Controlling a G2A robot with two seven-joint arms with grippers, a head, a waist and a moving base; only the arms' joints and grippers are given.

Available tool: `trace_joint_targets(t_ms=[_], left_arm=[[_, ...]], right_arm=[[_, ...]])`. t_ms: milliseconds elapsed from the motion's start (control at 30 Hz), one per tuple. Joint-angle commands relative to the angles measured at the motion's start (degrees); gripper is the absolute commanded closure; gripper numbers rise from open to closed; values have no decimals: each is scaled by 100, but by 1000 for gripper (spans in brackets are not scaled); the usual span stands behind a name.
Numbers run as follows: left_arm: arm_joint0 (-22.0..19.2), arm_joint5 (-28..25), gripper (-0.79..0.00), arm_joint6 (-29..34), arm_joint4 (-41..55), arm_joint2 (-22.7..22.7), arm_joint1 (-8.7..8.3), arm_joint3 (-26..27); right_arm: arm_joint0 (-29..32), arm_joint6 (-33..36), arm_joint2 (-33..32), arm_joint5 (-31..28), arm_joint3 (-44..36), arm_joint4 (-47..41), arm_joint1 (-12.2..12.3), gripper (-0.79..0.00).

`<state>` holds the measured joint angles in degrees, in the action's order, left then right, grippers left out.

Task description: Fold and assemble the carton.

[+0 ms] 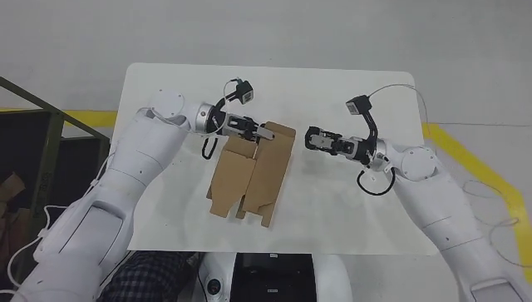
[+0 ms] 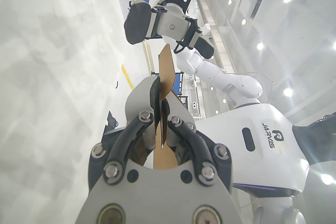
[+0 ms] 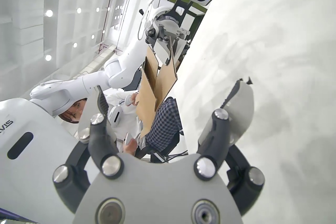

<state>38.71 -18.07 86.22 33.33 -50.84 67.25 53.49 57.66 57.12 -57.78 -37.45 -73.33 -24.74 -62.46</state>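
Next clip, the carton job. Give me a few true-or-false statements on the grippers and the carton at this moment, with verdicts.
1. The left gripper is shut on an edge of the carton. True.
2. The right gripper also grips the carton. False: it is open, empty and apart from the carton.
3. The carton is assembled into a closed box. False: it is a flattened cardboard blank.
4. The carton is over the white table, between the two arms. True.
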Motion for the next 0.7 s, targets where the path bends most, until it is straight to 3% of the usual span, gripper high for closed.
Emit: trace_joint_targets(t_ms=[0, 33, 167, 567, 667], left_arm=[[-37, 10, 0, 10, 26, 70, 19, -35], [-52, 14, 0, 14, 44, 95, 27, -55], [-105, 10, 0, 11, 109, 169, 50, -132], [-198, -30, 0, -30, 245, 327, 100, -182], [-217, -36, 0, -35, 247, 364, 108, -169]], right_arm=[[-80, 13, 88, -38, 87, -38, -38, -505], [-115, 23, 126, -52, 125, -53, -54, -391], [-232, 135, 248, -62, 277, -127, -107, -317], [-445, 502, 552, 79, 519, -331, -239, -299], [-488, 545, 607, 84, 573, -364, -271, -249]])
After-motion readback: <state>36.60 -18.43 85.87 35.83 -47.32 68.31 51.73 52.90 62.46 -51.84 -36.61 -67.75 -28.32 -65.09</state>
